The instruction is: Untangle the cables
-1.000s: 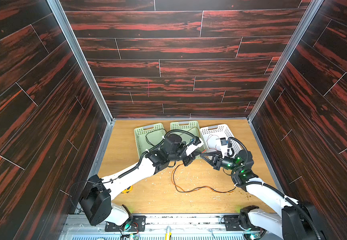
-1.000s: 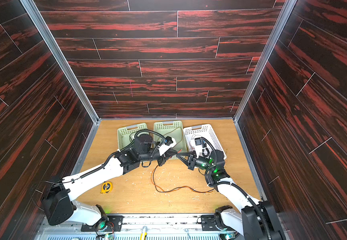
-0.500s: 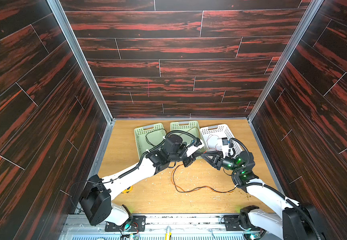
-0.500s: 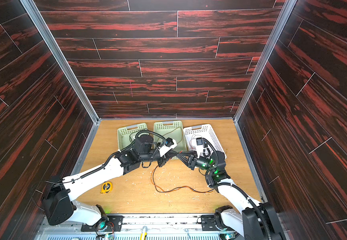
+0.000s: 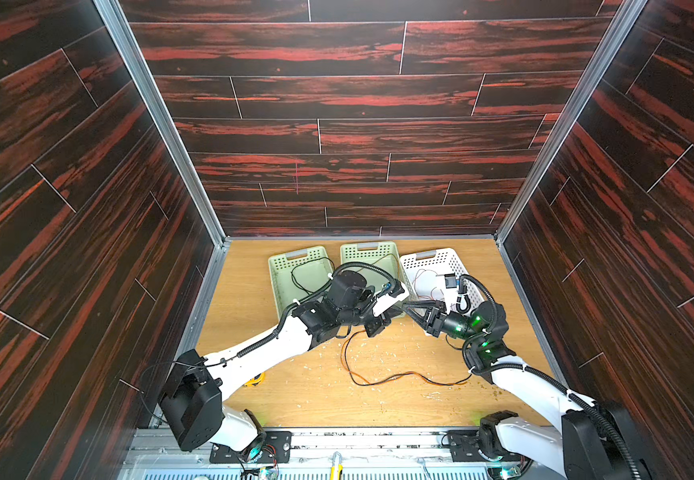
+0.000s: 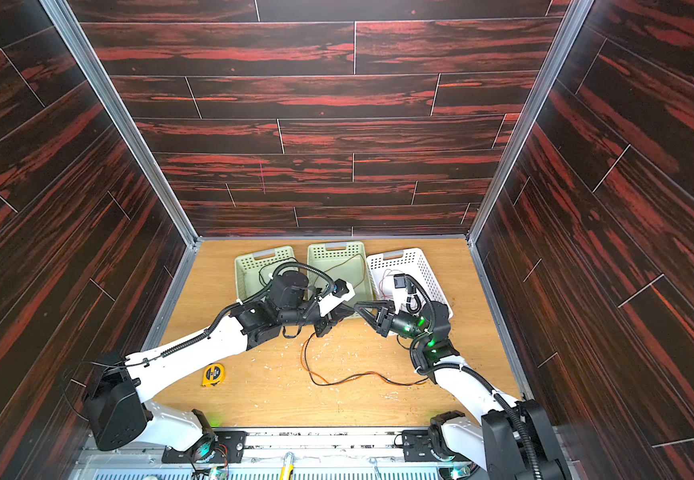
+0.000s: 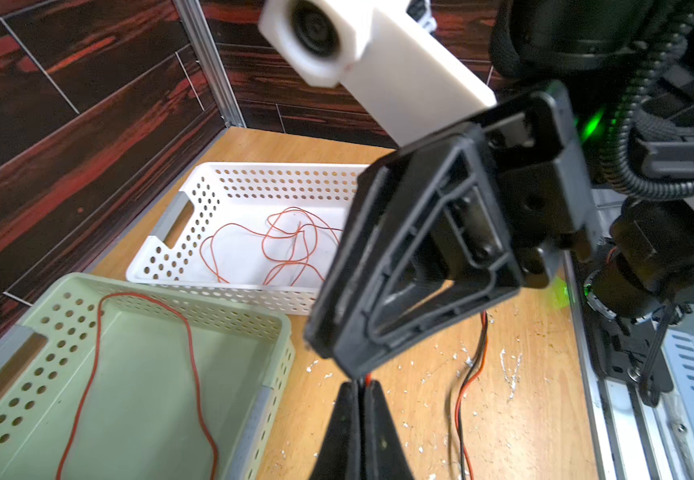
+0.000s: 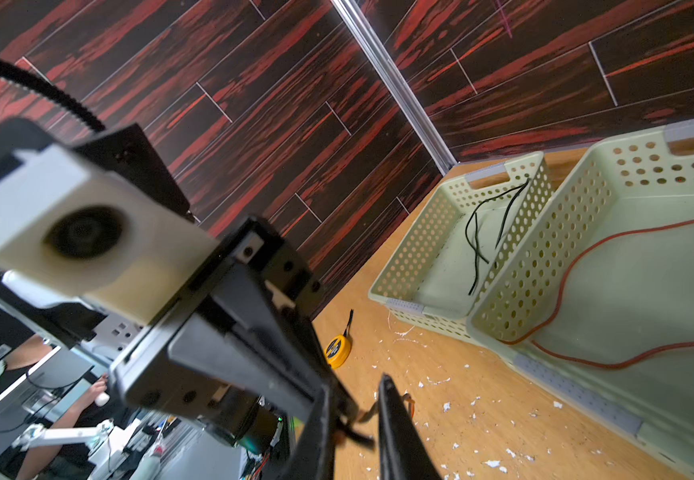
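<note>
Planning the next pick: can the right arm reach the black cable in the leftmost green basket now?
Probably not. The left arm stretches across between them, over that basket's near end, and the right gripper is at the paired cable pinched by the left gripper.

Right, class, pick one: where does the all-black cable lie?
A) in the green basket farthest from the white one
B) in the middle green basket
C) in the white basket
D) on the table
A: the black cable lies in the end green basket; the middle basket and white basket hold only orange-red cables.
</note>
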Controlling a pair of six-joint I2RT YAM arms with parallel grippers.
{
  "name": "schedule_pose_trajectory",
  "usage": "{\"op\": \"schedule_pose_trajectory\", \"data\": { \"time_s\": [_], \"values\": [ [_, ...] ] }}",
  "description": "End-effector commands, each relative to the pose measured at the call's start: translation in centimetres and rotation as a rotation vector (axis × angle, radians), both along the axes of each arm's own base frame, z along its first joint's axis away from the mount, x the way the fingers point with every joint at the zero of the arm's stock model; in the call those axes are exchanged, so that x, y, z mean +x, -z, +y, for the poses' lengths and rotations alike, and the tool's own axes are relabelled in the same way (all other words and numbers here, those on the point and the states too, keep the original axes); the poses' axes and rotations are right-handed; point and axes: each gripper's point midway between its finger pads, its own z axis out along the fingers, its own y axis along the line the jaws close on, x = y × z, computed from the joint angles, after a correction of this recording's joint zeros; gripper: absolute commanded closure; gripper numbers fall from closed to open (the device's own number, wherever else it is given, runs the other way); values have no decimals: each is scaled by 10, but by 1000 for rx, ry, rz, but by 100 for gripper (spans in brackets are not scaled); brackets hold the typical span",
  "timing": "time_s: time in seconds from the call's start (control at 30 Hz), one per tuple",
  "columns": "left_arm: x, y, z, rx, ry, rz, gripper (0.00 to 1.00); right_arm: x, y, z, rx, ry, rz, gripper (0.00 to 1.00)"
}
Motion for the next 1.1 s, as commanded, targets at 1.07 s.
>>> {"op": "schedule_pose_trajectory", "data": {
  "time_s": [1.07],
  "values": [
    [4,-38,0,-143,-45,-45,100,2,-4,-4,-20,6,-17,88]
  ]
}}
